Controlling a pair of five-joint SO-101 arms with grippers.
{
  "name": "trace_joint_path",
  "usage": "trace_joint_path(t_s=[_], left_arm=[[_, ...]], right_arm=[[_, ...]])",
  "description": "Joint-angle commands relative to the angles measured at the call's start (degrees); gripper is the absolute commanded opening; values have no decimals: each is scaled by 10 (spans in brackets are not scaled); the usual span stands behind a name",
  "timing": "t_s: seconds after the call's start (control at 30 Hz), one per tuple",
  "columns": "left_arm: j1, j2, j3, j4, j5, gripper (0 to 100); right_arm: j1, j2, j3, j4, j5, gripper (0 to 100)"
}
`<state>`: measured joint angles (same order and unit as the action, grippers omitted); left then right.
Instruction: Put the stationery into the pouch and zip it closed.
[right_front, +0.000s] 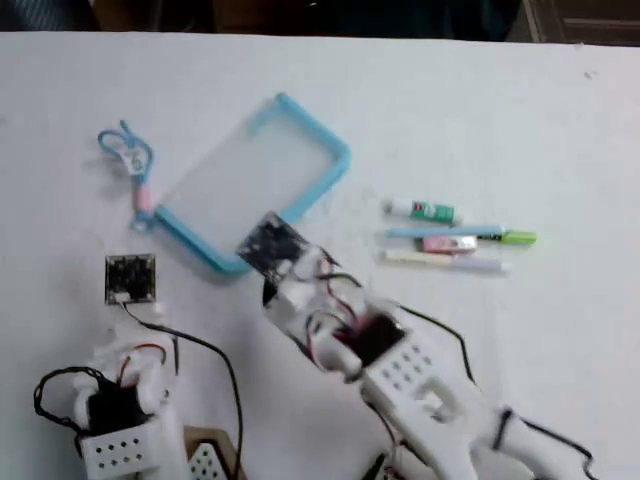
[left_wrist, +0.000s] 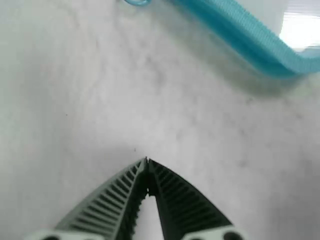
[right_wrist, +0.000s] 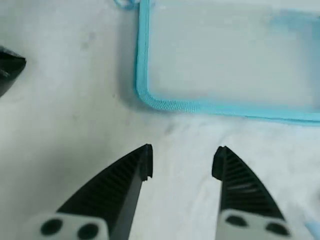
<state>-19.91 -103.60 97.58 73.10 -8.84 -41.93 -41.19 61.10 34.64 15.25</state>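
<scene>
Right end effector (right_wrist: 182, 160), jaws parted, hangs just beside the blue-rimmed pouch (right_front: 315, 130); left end effector (left_wrist: 146, 167), pinched closed, near it. Stationery (right_front: 455, 237) lies apart from the pouch on the counter (right_front: 500, 110).

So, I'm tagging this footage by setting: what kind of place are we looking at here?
Most likely a robotics lab or hobby workbench, though little of the room shows. The clues: a plain white table, two small arms with exposed wiring, and a pouch laid out beside a row of stationery.
</scene>
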Motion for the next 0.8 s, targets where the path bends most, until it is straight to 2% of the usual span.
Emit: trace_joint_path(t_s=[0.0,0.27,0.77], left_arm=[[-6,-4,-5,4,1,25],[-6,-4,-5,4,1,25],[-6,-4,-5,4,1,25]], right_arm=[[-2,66,-52,-9,27,208],[-3,141,-65,7,75,208],[-3,160,-68,5,78,205]])
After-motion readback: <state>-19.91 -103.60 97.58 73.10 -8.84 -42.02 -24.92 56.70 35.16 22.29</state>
